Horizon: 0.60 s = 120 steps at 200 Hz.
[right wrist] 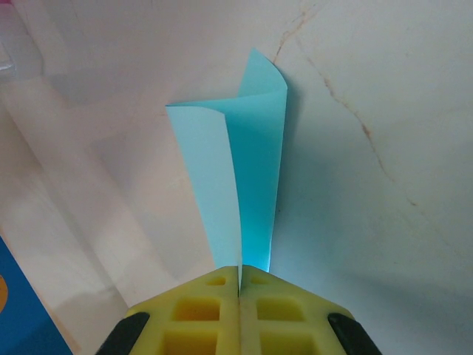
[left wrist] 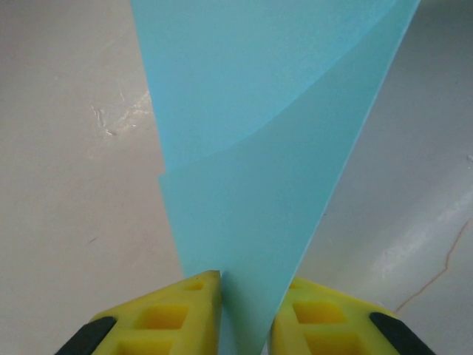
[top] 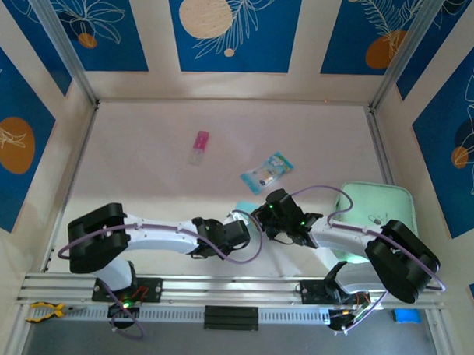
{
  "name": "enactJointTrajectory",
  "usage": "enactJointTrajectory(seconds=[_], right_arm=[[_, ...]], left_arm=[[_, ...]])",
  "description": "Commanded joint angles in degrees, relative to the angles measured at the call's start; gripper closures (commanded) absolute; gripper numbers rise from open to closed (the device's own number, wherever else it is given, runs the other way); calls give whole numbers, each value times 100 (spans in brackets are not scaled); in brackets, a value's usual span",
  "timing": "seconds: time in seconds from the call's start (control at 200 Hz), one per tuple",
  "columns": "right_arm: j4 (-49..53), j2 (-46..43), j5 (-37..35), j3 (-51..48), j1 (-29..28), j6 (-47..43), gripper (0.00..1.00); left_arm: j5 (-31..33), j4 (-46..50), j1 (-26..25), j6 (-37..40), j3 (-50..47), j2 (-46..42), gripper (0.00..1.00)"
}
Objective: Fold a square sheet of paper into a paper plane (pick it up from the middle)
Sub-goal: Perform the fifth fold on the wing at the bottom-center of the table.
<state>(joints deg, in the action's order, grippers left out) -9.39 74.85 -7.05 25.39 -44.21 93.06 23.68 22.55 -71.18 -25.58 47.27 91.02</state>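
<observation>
1. Counted on the bench (top: 144,174) at this moment: one square sheet of paper (right wrist: 255,170) in plain light blue, one teal-and-clear packet (top: 267,172), one small pink item (top: 199,146) and one mint-green pad (top: 380,207) at the right side.
2. Two arms are counted, the left arm (top: 157,233) and the right arm (top: 352,237). Their wrists are brought close together near the front middle of the bench.
3. In the top view the sheet (top: 243,206) is found right between the two wrists, on the near side of the packet. From the right wrist it is seen folded, with two flaps meeting along a crease and a shadow thrown on the bench beside it.
4. Now the right jaws: they are fully closed. The yellow pads (right wrist: 199,314) are pressed together, and the folded end of the sheet is pinched in the seam between them.
5. And the left jaws: they are only a little open. Their yellow pads (left wrist: 170,318) are seen slightly apart, with the narrowing end of the sheet run down into the gap and laid against the left-hand pad. Whether it is pressed from both sides cannot be told.
</observation>
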Motion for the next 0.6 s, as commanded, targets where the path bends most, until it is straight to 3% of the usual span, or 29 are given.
enactJointTrajectory(seconds=[0.0,0.255,0.445,0.595], right_arm=[[-11,42,125,97,25,-68,100],[-2,47,125,106,17,-79,100],[90,64,105,86,-9,-120,100],[230,9,105,102,-7,-340,90]], left_arm=[[102,197,-63,-52,150,87,79],[78,149,-63,-61,105,1,86],[13,67,-62,-95,66,-41,85],[-87,-38,-48,-146,7,-59,85]])
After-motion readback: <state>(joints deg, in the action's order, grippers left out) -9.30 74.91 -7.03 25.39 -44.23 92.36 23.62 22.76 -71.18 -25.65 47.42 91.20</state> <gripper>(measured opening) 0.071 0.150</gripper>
